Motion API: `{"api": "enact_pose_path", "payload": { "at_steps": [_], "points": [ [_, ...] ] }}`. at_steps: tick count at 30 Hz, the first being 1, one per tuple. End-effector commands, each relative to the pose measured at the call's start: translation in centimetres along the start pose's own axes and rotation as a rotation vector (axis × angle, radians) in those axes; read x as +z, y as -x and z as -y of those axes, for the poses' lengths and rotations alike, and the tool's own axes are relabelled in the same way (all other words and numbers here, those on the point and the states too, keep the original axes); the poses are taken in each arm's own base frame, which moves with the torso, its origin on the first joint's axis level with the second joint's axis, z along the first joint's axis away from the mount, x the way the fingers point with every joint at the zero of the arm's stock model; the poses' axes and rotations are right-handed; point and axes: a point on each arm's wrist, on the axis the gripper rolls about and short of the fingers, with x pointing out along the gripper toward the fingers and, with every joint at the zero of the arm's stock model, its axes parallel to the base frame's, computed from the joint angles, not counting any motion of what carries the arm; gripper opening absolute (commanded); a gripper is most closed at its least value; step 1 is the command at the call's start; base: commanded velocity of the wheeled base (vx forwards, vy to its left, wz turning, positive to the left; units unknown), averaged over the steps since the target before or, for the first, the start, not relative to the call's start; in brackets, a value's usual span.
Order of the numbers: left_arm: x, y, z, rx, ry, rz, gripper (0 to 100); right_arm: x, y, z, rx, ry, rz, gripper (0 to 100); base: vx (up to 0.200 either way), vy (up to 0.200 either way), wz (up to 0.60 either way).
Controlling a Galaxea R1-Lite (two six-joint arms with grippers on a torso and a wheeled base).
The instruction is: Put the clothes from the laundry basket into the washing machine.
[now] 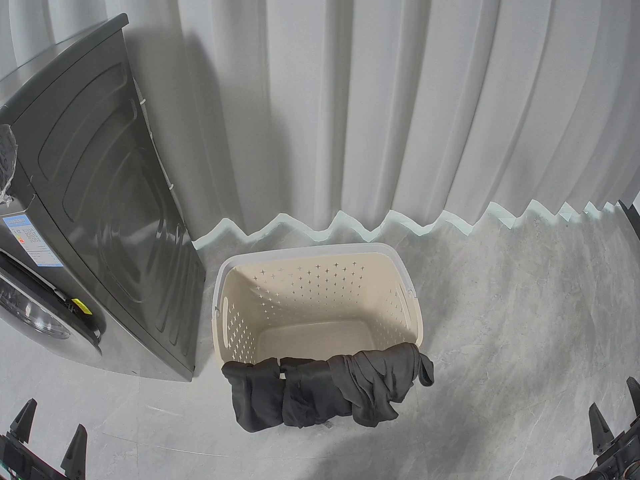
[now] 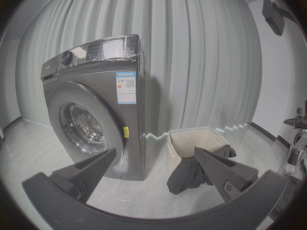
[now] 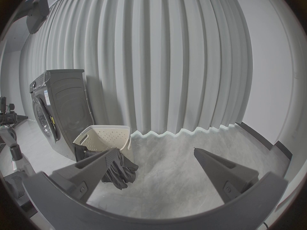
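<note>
At six o'clock, clothes (image 1: 327, 385) are draping the basket (image 1: 313, 253) rim; my left gripper (image 1: 55, 419) and right gripper (image 1: 612, 398) are gaping empty; tugging risks tipping it.

The head view looks steeply down from high up onto the floor (image 1: 520, 341). The laundry basket (image 1: 313, 288) lies close below at centre, the washing machine (image 1: 113, 201) at left, the curtain (image 1: 367, 88) at the far side. The left wrist view sits low and faces forward past the spread fingers of the left gripper (image 2: 154, 150), near the machine's front. The right wrist view, equally low, looks from farther right past the right gripper (image 3: 154, 150), with machine and basket farther off toward the scene's left. All three views share basket, machine, curtain and floor.
</note>
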Motion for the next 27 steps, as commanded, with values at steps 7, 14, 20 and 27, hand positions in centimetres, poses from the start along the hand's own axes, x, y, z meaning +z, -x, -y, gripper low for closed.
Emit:
{"api": "enact_pose_path", "payload": {
  "at_steps": [7,14,20,27],
  "points": [
    [-0.49,0.02,-0.01,0.001,0.001,0.002,100,-0.49,0.0,-0.01,0.0,0.0,0.0,100,0.0,-0.143,0.0],
    [-0.49,0.02,-0.01,0.001,-0.001,0.002,100,-0.49,0.0,-0.01,0.0,0.0,0.0,100,0.0,0.0,0.0],
    [-0.49,0.02,-0.01,0.001,0.001,0.002,100,-0.49,0.0,-0.01,0.0,0.0,0.0,100,0.0,0.0,0.0],
    [-0.49,0.02,-0.01,0.001,0.001,0.002,100,-0.49,0.0,-0.01,0.0,0.0,0.0,100,0.171,0.0,0.0]
  ]
}}
